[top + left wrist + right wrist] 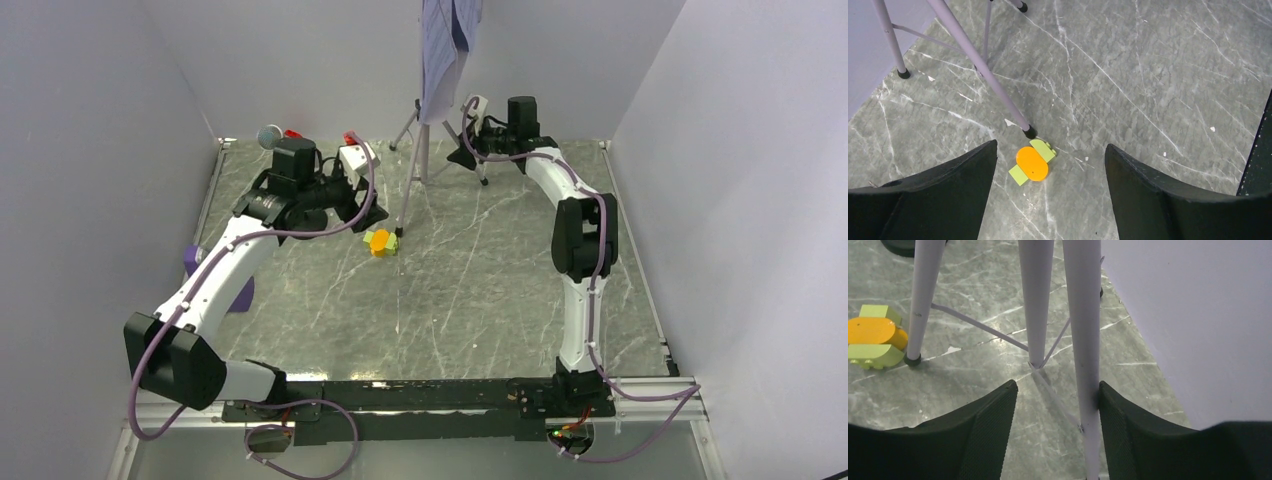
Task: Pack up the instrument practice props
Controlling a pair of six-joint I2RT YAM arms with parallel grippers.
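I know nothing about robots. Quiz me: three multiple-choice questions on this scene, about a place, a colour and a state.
1. Where is the block?
A. beside a stand foot
B. inside a box
C. lifted in the air
2. What colour is its middle piece?
A. blue
B. orange
C. black
3. How are the left jaws?
A. shut on the block
B. shut on a stand leg
C. open
1 A: it lies on the table by the foot. 2 B: orange sits between yellow-green ends. 3 C: a wide gap separates them.
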